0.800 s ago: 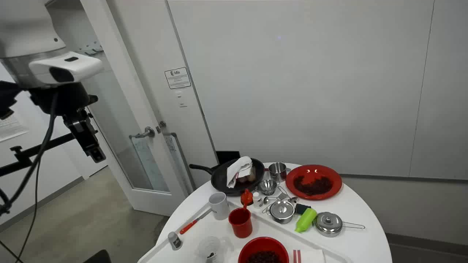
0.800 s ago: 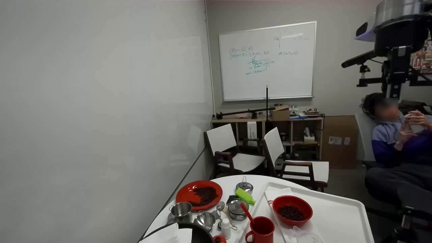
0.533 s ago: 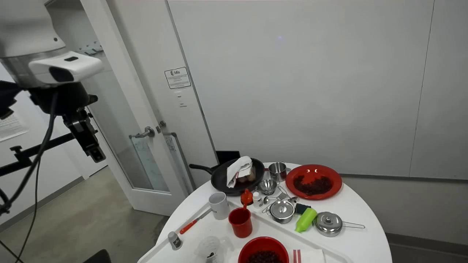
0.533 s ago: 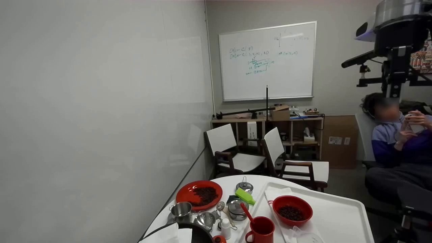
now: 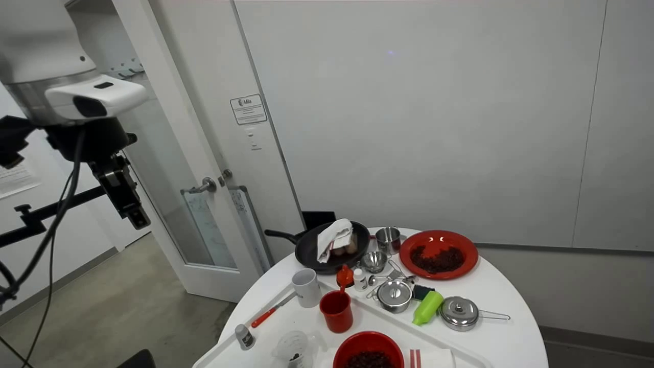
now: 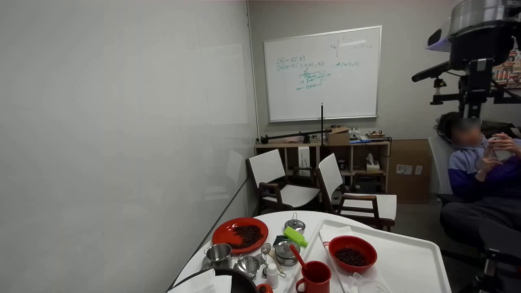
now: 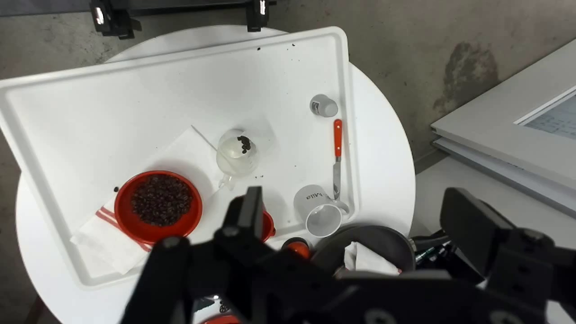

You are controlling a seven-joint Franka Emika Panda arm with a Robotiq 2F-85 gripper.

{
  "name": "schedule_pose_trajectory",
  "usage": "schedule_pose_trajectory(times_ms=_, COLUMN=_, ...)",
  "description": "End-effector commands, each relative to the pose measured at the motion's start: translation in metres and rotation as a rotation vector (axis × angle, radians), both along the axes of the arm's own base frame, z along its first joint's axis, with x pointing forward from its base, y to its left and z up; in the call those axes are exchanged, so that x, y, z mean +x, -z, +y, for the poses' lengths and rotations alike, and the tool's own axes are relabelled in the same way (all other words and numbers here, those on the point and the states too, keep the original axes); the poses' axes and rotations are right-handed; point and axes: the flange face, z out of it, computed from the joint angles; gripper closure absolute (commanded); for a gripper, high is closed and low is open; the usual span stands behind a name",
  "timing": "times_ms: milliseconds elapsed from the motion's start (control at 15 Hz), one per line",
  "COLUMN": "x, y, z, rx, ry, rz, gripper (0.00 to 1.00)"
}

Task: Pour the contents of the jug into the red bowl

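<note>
The tool (image 7: 355, 211) hangs well apart from the desk (image 7: 387, 148), fingers (image 7: 470, 231) spread wide! On the tray (image 7: 279, 81), the jug (image 7: 233, 165) holds a few dark beans (image 7: 244, 143), near the red bowl (image 7: 148, 232) loaded with more.

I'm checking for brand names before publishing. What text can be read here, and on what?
"Mila": pale mug
"Mila", slightly blurred: black-bordered sign; its smaller lines are unreadable
Too small or blurred: whiteboard handwriting, cardboard labels, grey container's label, wall sheet

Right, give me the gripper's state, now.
Gripper: open, jaws wide apart, holding nothing.
</note>
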Motion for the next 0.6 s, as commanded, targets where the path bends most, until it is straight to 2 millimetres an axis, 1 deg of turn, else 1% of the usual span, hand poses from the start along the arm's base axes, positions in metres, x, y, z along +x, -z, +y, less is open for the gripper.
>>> schedule_pose_trajectory(times_ms=0, x=0.021, y=0.027, z=0.005, rx=-0.032, ry=0.054, rz=0.045, gripper=0.0)
schedule_pose_trajectory(times_ms=267, x=0.05, y=0.084, z=0.014, rx=-0.124, ry=0.09, rz=0.047, gripper=0.0)
schedule_pose_trajectory(times_ms=333, x=0.057, y=0.104, z=0.017, rx=-0.169, ry=0.085, rz=0.027, gripper=0.0)
schedule_pose_trajectory(times_ms=533, x=0.076, y=0.15, z=0.022, rx=-0.268, ry=0.08, rz=0.016, gripper=0.0)
